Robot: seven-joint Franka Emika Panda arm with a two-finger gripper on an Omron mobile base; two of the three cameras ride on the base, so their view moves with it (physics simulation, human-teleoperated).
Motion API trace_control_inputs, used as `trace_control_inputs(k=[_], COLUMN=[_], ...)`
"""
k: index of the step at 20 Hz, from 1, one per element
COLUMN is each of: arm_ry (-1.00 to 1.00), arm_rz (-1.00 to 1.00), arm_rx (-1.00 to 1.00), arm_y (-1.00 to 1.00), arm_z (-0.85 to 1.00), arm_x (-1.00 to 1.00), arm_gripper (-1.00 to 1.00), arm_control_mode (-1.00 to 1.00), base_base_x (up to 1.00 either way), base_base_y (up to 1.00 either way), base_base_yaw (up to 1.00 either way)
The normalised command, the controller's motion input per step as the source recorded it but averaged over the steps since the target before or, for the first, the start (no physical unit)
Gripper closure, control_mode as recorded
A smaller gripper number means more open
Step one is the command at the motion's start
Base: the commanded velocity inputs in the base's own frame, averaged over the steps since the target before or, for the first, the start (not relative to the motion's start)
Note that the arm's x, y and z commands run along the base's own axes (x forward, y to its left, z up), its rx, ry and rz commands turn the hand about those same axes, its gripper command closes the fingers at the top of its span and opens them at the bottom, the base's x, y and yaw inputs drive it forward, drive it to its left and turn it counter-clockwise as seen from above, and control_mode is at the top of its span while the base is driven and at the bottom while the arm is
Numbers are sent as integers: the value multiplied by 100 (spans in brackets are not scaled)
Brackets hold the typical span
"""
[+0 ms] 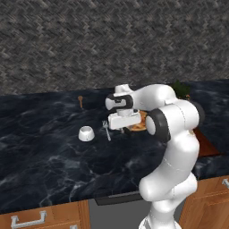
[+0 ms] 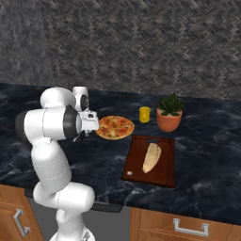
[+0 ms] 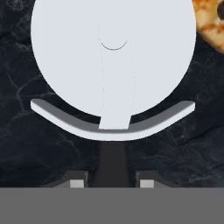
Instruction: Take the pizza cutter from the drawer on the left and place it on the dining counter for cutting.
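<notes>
Firmly holding the cutter over the counter

My gripper (image 3: 113, 181) is closed on the dark handle of the cutter (image 3: 113, 65), the two fingertips (image 3: 78, 183) pressing it from either side, so the jaws stand only narrowly apart. In the hand view the cutter's round pale wheel spreads wide ahead of me, with a curved pale guard across its base and the dark handle running back between my fingers. Behind it lies the black veined counter (image 3: 26, 144), and an edge of the pizza (image 3: 212, 22) shows at the upper right.

From the left base view, my gripper (image 1: 117, 128) hangs low over the counter (image 1: 40, 156), roughly midway across it, with the cutter (image 1: 106, 130) held roughly flat. Whether the cutter touches the surface I cannot tell. A small white bowl (image 1: 86, 133) sits on the counter just left of it, and a small brown object (image 1: 80, 100) stands farther back near the wall. At the near left edge, below the counter, a wood drawer (image 1: 31, 219) with a silver bar handle looks closed.

From the right base view, the pizza (image 2: 115, 127) lies just right of my gripper (image 2: 86, 131). Right of it, toward the wall, are a yellow cup (image 2: 144, 114) and a potted plant (image 2: 169, 114). Nearer, a brown cutting board (image 2: 164, 162) carries a pale loaf-like piece (image 2: 151, 157).
</notes>
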Motion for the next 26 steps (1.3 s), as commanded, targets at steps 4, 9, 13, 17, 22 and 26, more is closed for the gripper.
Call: trace_control_inputs(k=[4, 9, 13, 17, 22, 26], arm_ry=[0, 0, 0, 0, 0, 0], arm_rz=[2, 2, 2, 2, 0, 0], arm_rx=[0, 0, 0, 0, 0, 0], arm_y=[0, 0, 0, 0, 0, 0], arm_z=[-29, -42, -43, -35, -1, 0], arm_x=[23, 23, 11, 10, 0, 0], arm_gripper=[100, 100, 100, 100, 100, 100], arm_control_mode=[-100, -100, -100, -100, -100, -100], base_base_x=[0, 0, 0, 0, 0, 0], base_base_y=[0, 0, 0, 0, 0, 0], base_base_yaw=[0, 0, 0, 0, 0, 0])
